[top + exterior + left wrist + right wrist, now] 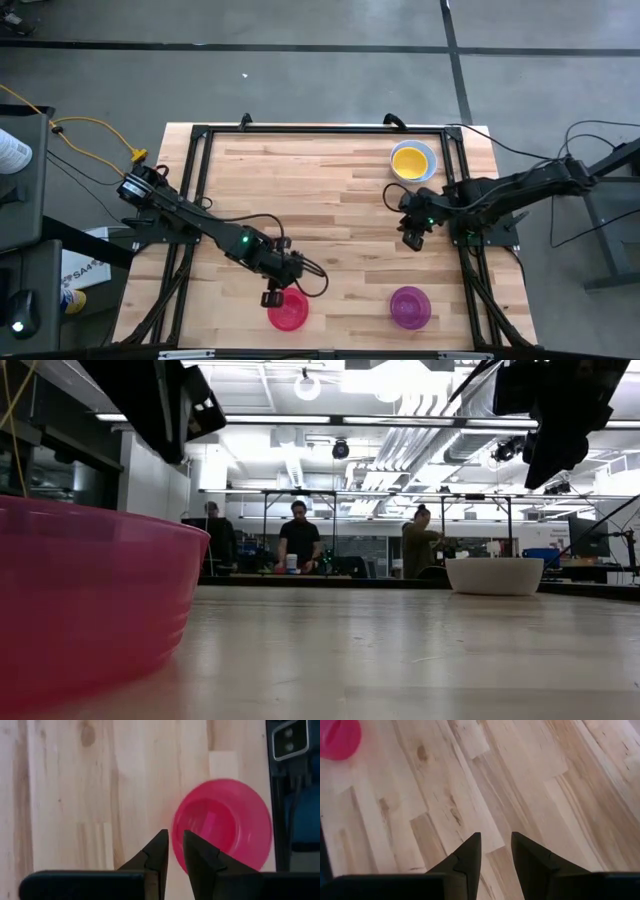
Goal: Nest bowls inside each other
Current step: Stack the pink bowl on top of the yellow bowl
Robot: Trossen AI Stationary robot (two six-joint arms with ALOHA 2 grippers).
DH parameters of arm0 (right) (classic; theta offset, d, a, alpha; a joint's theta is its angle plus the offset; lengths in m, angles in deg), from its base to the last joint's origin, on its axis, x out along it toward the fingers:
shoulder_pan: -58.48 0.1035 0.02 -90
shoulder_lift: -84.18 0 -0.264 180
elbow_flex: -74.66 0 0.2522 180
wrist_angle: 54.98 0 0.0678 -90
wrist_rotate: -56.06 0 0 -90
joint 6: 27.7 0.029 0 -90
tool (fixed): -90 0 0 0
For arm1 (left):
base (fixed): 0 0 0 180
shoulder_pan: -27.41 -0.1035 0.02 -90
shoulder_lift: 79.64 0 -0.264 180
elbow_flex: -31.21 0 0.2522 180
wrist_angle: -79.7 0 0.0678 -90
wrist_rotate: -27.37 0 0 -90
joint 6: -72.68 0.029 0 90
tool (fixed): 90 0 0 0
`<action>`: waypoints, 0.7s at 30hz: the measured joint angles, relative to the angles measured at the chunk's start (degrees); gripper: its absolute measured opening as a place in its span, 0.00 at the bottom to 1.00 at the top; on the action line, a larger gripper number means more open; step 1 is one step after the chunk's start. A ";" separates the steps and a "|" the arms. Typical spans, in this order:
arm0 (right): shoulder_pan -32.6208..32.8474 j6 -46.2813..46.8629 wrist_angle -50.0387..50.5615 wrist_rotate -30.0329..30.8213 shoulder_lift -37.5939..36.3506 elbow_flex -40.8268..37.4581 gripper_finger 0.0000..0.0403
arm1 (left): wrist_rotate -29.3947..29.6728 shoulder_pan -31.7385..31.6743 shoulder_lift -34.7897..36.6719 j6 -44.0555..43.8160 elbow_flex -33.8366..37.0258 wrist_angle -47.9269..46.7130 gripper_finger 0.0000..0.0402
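A pinkish red bowl [288,311] stands upright near the table's front edge, left of the middle. My left gripper [175,841] hangs just above its left rim [173,831], fingers a narrow gap apart and pointing steeply down. In the low view it [170,420] is clear of the bowl [90,590]. A purple-magenta bowl [410,307] stands at the front right. At the far right a yellow bowl [411,160] sits nested in a white bowl [493,575]. My right gripper [411,238] is open over bare wood between those two, holding nothing [496,842].
A black frame [200,150] runs along the table's left, far and right sides. Bare wood [320,200] fills the middle of the table. A yellow cable [90,125] lies off the table's left. People stand in the room [300,540] beyond the far edge.
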 joint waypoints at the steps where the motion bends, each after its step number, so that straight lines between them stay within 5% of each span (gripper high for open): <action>1: 0.00 -0.02 0.21 -0.02 0.15 -0.02 0.25 | -0.55 0.02 0.00 0.77 0.00 -0.22 0.14; 21: 0.00 -1.17 -0.61 -0.60 1.35 0.00 0.25 | -0.98 2.70 -7.46 2.94 0.04 0.29 0.14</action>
